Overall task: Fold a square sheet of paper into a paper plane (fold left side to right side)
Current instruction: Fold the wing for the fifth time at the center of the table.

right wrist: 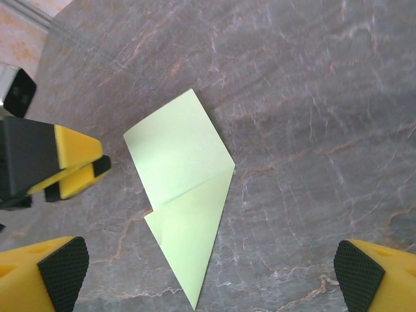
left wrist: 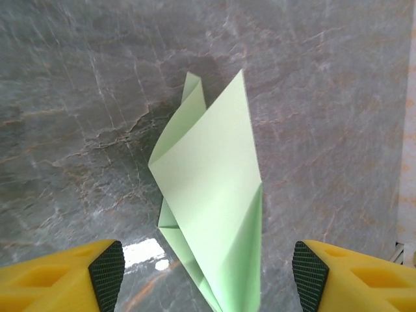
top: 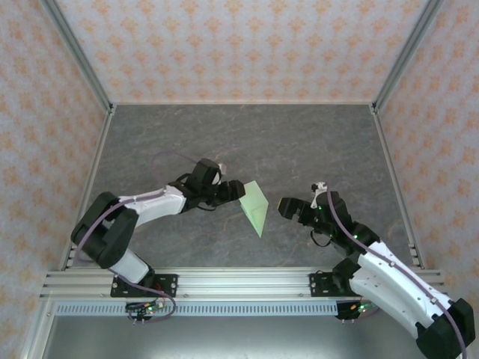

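Observation:
The pale-green paper (top: 256, 208) lies mid-table, folded into a pointed kite shape with a crease across it (right wrist: 185, 188). My left gripper (top: 236, 191) sits at its left edge, open. In the left wrist view the paper (left wrist: 211, 195) runs up between the wide-apart pads (left wrist: 109, 273) and touches neither; its layers look slightly lifted. My right gripper (top: 287, 206) is open just right of the paper, nothing between its pads (right wrist: 64, 270). The right wrist view also shows the left gripper's yellow fingers (right wrist: 75, 162) beside the paper's left corner.
The table is grey marbled stone (top: 299, 142), walled by patterned panels with aluminium posts (top: 393, 67). An aluminium rail (top: 239, 283) carrying both arm bases runs along the near edge.

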